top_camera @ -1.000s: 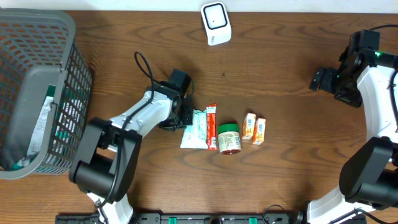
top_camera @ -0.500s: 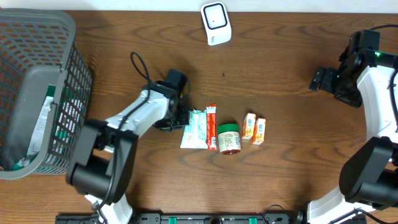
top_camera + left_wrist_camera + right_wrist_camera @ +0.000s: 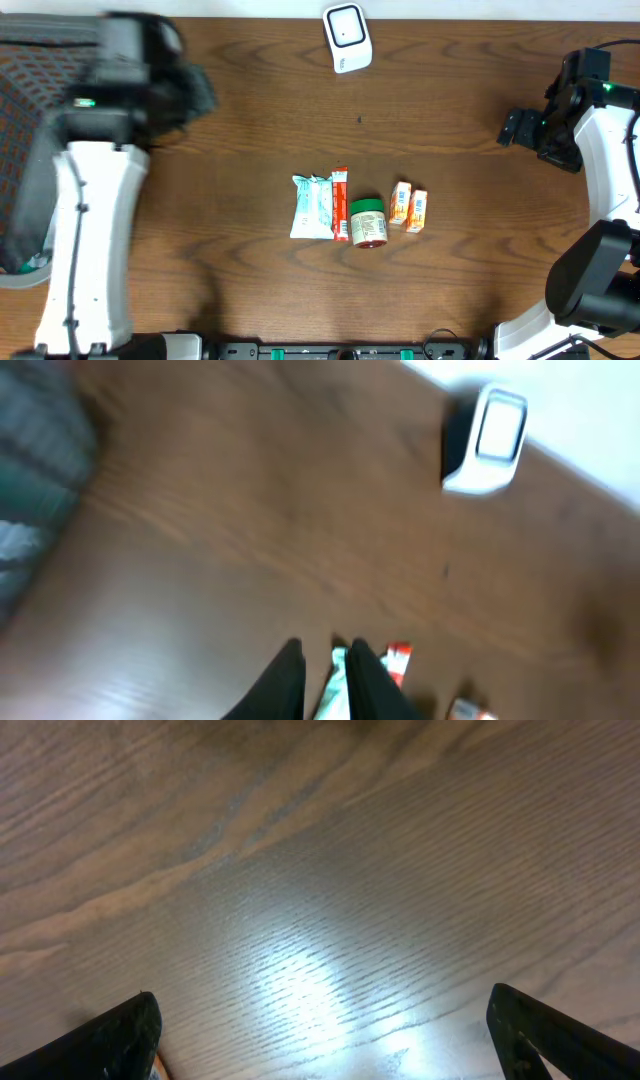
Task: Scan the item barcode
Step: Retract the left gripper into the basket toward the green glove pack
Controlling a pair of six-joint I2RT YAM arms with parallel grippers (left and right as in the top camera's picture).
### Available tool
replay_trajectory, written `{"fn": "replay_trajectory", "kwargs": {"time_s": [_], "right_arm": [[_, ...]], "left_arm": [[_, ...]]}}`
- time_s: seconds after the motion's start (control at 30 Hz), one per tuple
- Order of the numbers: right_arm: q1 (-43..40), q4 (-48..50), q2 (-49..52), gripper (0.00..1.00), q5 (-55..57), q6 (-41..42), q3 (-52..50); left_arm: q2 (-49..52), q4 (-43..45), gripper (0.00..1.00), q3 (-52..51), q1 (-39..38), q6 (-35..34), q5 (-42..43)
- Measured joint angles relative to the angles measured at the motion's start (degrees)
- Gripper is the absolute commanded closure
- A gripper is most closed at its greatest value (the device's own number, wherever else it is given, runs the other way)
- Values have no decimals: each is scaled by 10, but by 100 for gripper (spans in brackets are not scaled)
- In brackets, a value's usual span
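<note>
L arm is up high over the table's [image 3: 450, 290] left side, close to the overhead cam and blurred, partly covering the basket [image 3: 18, 140]. L gripper [image 3: 325, 657] points down at the wood; fingers [image 3: 283, 682] barely parted w/ a slim gap, nothing btwn them, touching nothing. Wrist view is blurry, but the pouch [image 3: 333, 682] and bar [image 3: 398, 657] show on the table far below the tips, scanner [image 3: 487, 438] further off near the table's far edge. R gripper [image 3: 322, 995] is spread wide, empty, over bare wood at the right side, well apart from the items. Items lie untouched in a row mid-table: pale pouch [image 3: 312, 206], red bar [image 3: 340, 202] along its right edge, green-lid jar [image 3: 367, 222] on its side just beside the bar, then two small orange boxes [image 3: 409, 207] side by side. No barcode legible from here. White scanner [image 3: 346, 37] sits at the far edge, about centre, well apart from the row. Something pale and green lies inside the basket; can't tell what it is.
</note>
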Motion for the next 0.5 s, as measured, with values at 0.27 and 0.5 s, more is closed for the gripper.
{"fn": "replay_trajectory", "kwargs": {"time_s": [0.27,0.5], "right_arm": [[0,0,0,1,0,0,0],[0,0,0,1,0,0,0]], "left_arm": [[0,-67,71,143,144,0,-3],[33,-70,26,143,249,-1,-82]]}}
